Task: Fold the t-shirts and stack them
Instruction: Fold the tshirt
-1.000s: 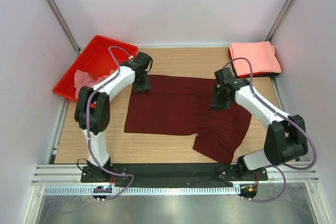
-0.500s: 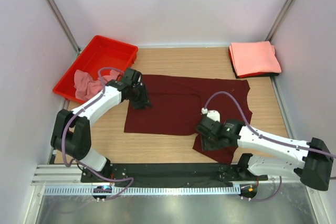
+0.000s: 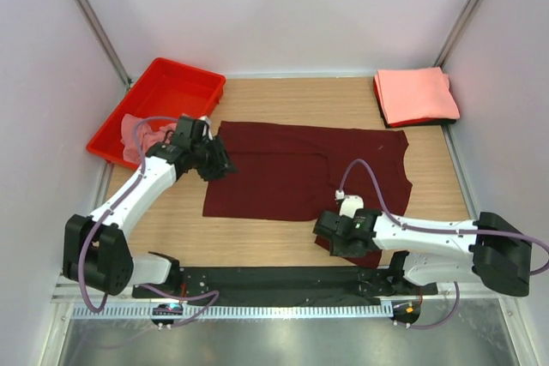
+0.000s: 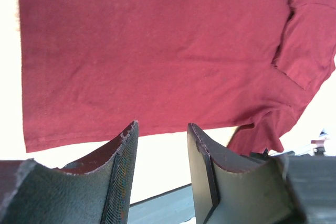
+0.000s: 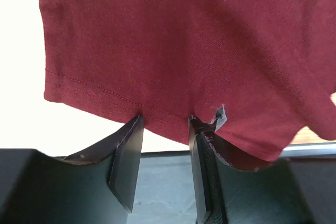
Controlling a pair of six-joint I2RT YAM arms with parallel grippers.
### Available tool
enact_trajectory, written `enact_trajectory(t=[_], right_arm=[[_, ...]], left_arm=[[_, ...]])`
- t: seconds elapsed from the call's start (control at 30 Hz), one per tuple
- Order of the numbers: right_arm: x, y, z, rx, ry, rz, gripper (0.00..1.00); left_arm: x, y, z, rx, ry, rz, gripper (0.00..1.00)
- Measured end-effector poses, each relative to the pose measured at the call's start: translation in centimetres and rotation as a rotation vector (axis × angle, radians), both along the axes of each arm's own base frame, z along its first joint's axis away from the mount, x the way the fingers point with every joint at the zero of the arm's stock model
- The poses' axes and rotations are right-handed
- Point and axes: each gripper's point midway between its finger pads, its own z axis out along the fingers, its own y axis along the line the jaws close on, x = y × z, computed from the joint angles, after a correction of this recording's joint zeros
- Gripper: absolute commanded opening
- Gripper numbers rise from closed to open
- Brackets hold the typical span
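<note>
A dark maroon t-shirt [image 3: 292,169] lies spread flat in the middle of the wooden table, with one part hanging towards the near edge. My left gripper [image 3: 218,164] is open and empty at the shirt's left edge; in the left wrist view the gripper [image 4: 161,127] points across the maroon t-shirt [image 4: 157,51]. My right gripper [image 3: 329,239] is open at the shirt's near lower part. In the right wrist view its jaws [image 5: 165,120] straddle the stitched hem of the maroon t-shirt [image 5: 184,40] without closing on it.
A folded salmon-pink shirt stack [image 3: 416,95] lies at the back right corner. A red plastic tray [image 3: 176,85] stands at the back left with a dusty pink shirt [image 3: 137,131] crumpled in it. The black rail [image 3: 274,280] runs along the near edge.
My right arm swung from the shirt's right middle down to its near hem. My left gripper moved left and nearer along the shirt's left edge. The shirt's right side lies as it did before.
</note>
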Motion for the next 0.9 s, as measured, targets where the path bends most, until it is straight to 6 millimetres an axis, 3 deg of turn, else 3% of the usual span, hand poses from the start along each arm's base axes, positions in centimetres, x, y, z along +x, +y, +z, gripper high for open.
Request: enact_trajectory(t=[0.33, 0.47, 0.57, 0.7, 0.77, 0.9], right_arm=[[0.0, -0.2, -0.2, 0.050, -0.025, -0.070, 0.36], [0.2, 0.1, 0.2, 0.037, -0.025, -0.125, 0.46], [1.0, 0.2, 2.1, 0.036, -0.062, -0.229, 0.51], [3.8, 0.9, 6.3, 0.156, -0.136, -0.431, 0.52], [6.2, -1.1, 7.2, 0.182, -0.157, -0.571, 0.52], [11.4, -7.8, 7.6, 0.161, -0.213, -0.800, 0.49]], left_arm=[[-0.7, 0.5, -1.3, 0.005, 0.041, 0.022, 0.44], [-0.6, 0.4, -1.3, -0.001, 0.042, 0.030, 0.45], [-0.6, 0.4, -1.2, -0.005, 0.042, 0.033, 0.45], [-0.6, 0.2, -1.1, -0.018, 0.044, 0.038, 0.47], [-0.3, 0.1, -1.0, -0.026, 0.038, 0.046, 0.48], [0.9, -0.5, -1.6, -0.049, 0.033, 0.059, 0.45]])
